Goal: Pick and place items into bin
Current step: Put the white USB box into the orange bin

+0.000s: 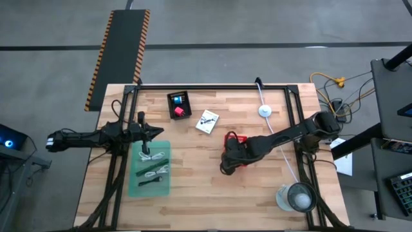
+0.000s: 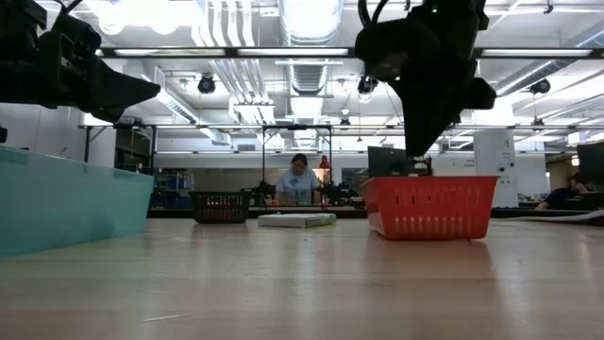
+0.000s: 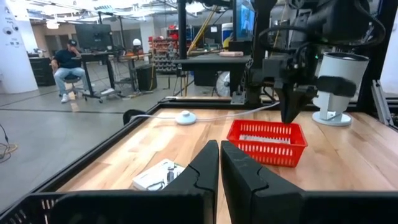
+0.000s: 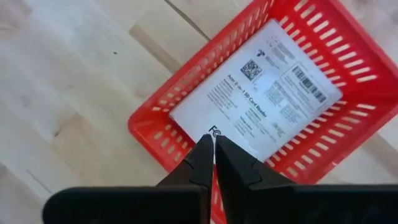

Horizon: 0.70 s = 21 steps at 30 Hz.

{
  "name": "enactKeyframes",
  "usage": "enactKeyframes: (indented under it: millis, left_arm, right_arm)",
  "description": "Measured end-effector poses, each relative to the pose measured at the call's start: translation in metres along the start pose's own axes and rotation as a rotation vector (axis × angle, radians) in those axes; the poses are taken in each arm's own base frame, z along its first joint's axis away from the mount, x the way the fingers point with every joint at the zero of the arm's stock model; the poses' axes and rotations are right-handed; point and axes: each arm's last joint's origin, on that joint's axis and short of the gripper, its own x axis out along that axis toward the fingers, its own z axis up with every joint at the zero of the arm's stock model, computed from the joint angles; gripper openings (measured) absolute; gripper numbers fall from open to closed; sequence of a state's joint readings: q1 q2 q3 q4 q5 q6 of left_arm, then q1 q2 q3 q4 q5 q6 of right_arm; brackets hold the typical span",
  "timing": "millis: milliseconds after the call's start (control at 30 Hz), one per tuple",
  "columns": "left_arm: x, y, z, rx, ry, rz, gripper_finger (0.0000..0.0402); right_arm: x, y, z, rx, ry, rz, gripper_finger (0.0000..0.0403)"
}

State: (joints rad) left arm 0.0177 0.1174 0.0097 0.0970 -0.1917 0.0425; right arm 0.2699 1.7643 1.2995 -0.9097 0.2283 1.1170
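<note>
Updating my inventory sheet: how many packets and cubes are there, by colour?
White packets: 2, one in the red basket, one loose on the table
Blue cubes: 1
Red cubes: 1
Total: 4

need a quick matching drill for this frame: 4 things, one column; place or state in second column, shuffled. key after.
1. right hand
2. left hand
3. white printed packet
4. black tray

a. lying flat in the red basket
b. shut, above the teal bin
c. holds a blue cube and a red cube
d. shut, hanging over the red basket

Pairs: 1-d, 2-b, 3-a, 4-c
</note>
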Motion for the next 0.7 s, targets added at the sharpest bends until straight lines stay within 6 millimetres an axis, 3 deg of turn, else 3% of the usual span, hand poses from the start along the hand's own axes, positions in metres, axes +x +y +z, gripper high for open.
enactKeyframes:
  millis: [233, 433, 700]
  left_arm:
    - [0.0, 0.0, 0.0, 0.0, 0.0, 0.0, 0.0002]
    - [0.0, 0.0, 0.0, 0.0, 0.0, 0.0, 0.0002]
    - [0.0, 0.0, 0.0, 0.0, 0.002, 0.0, 0.0002]
  right_arm:
    - [-0.016, -0.004, 0.003, -0.084, -0.041, 0.041, 0.0008]
    - [-0.02, -0.003, 0.011, -0.241, -0.236, -0.02, 0.0008]
    - [-0.013, -0.018, 0.05, -0.383, -0.215, 0.007, 0.0033]
